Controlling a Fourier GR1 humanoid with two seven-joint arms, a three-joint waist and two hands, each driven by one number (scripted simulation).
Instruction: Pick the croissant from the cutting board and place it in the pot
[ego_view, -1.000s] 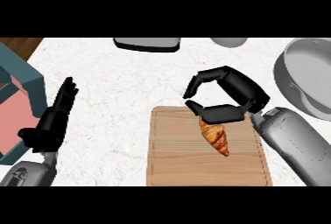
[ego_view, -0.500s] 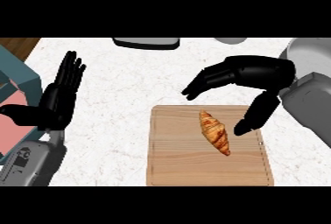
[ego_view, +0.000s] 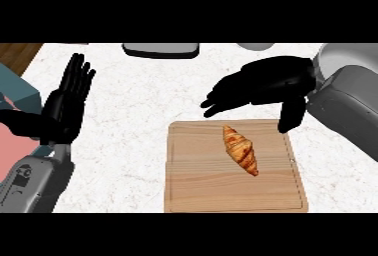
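On the cutting board (ego_view: 199, 185), right of centre, the croissant (ego_view: 241, 149) lay with its long axis diagonal: one tip far-left, the other near-right. Golden-brown, ridged, tapered at both ends. Right hand (ego_view: 266, 87) hovered just beyond the board's far edge, fingers relaxed and spread, holding nothing. Left hand (ego_view: 65, 107) rested flat-open at the bench's (ego_view: 140, 100) left. Pot (ego_view: 343, 55) sat far right.

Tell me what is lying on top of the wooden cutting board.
A golden-brown croissant lies on the rectangular wooden cutting board, nothing else. The right robot hand hovers open above the board's far edge, hiding some counter behind it.
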